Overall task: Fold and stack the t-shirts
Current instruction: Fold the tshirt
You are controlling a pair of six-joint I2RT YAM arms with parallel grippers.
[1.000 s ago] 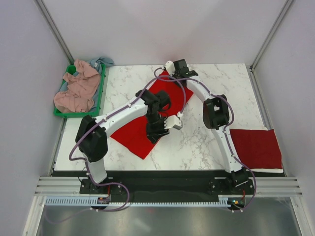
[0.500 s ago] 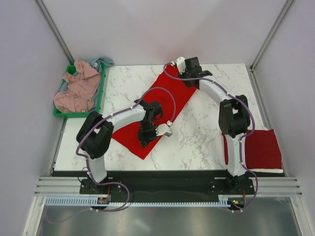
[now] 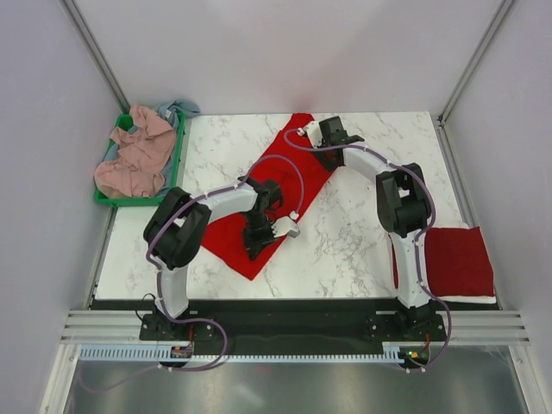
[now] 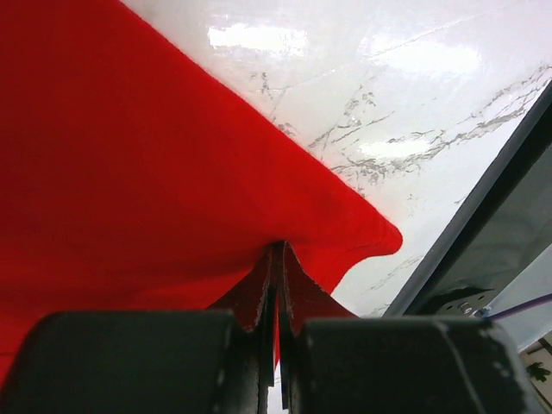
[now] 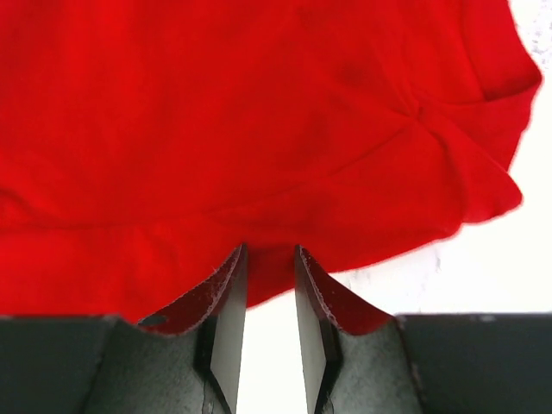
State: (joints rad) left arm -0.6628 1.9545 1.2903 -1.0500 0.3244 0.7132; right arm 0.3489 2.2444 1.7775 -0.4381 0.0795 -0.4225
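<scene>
Two grippers meet the bright red fabric t-shirt (image 3: 285, 147), which lies diagonally across the middle of the white marble table (image 3: 362, 233). The left gripper (image 4: 278, 259) is pinched tight on the shirt's near edge. The right gripper (image 5: 263, 276) has its fingers slightly apart, with the far hem between their tips.

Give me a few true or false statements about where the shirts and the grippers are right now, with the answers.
1. The left gripper is shut on an edge of the bright red t-shirt. True.
2. The bright red t-shirt lies in the green bin. False: it lies on the marble table; the bin holds a pink shirt and a grey-blue shirt.
3. A folded dark red t-shirt lies at the table's right edge. True.
4. The right gripper is over the folded shirt. False: it is at the bright red t-shirt's far end.
</scene>
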